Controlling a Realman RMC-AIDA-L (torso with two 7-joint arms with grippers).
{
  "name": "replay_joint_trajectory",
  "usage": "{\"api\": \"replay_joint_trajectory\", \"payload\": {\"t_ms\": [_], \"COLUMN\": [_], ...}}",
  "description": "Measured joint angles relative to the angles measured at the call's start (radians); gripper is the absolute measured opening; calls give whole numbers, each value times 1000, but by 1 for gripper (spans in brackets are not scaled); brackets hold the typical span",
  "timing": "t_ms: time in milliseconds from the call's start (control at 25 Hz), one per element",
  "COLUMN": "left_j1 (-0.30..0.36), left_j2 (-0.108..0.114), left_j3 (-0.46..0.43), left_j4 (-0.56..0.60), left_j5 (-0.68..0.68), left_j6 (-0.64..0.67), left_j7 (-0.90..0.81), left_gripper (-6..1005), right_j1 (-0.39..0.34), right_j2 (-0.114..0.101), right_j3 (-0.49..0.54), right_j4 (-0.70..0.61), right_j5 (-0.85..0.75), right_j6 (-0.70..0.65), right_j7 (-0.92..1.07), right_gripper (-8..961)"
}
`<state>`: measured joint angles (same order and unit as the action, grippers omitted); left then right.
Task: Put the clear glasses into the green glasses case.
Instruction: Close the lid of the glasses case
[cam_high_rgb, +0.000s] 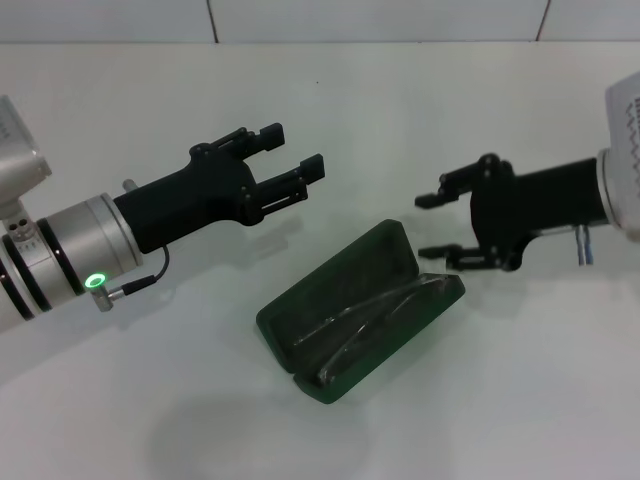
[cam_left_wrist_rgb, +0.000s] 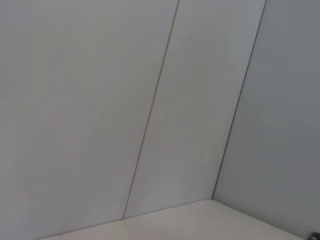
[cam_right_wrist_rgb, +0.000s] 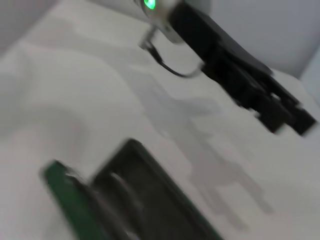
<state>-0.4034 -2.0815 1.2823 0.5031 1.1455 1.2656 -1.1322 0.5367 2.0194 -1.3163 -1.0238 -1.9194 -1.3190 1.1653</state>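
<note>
The green glasses case (cam_high_rgb: 392, 249) lies open on the white table in the head view, lid tilted back toward the far side. The clear glasses (cam_high_rgb: 362, 314) lie inside its lower half, folded, showing as faint glints. My left gripper (cam_high_rgb: 292, 150) hovers open up and to the left of the case, holding nothing. Just off the case's right end, my right gripper (cam_high_rgb: 427, 227) is open and empty too. The right wrist view shows the open case (cam_right_wrist_rgb: 67, 192) close by and the left gripper (cam_right_wrist_rgb: 287, 116) beyond it. In the left wrist view there are wall panels and a strip of the table.
A white tabletop (cam_high_rgb: 500, 400) surrounds the case, with a white panelled wall (cam_high_rgb: 380, 18) along its far edge. No other objects stand on the table.
</note>
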Motion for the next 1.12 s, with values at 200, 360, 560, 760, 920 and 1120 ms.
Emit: {"api": "replay_joint_trajectory", "payload": {"t_ms": [200, 360, 560, 760, 920, 1120], "left_j1": [0, -3, -6, -5, -6, -14], "left_j2": [-1, -2, -2, -2, -2, -2], "left_j3": [0, 0, 0, 0, 0, 0], "left_j4": [0, -1, -1, -3, -3, -13], "left_j5": [0, 1, 2, 3, 5, 5], "left_j6": [0, -5, -8, -10, -11, -12], "left_j7": [1, 2, 2, 2, 2, 5], "left_gripper": [757, 757, 757, 757, 757, 757], "right_j1": [-22, -17, -15, -16, -33, -27], "right_j2": [-1, -5, -4, -7, -7, -7], "right_j3": [1, -2, -4, 15, 70, 130], "right_j4": [-2, 1, 4, -11, -35, -23], "right_j5": [13, -29, -99, -142, -148, -174], "right_j6": [-121, -167, -228, -289, -344, -435], "right_j7": [-44, -42, -35, -25, -40, -71], "right_gripper": [498, 500, 501, 503, 504, 506]}}
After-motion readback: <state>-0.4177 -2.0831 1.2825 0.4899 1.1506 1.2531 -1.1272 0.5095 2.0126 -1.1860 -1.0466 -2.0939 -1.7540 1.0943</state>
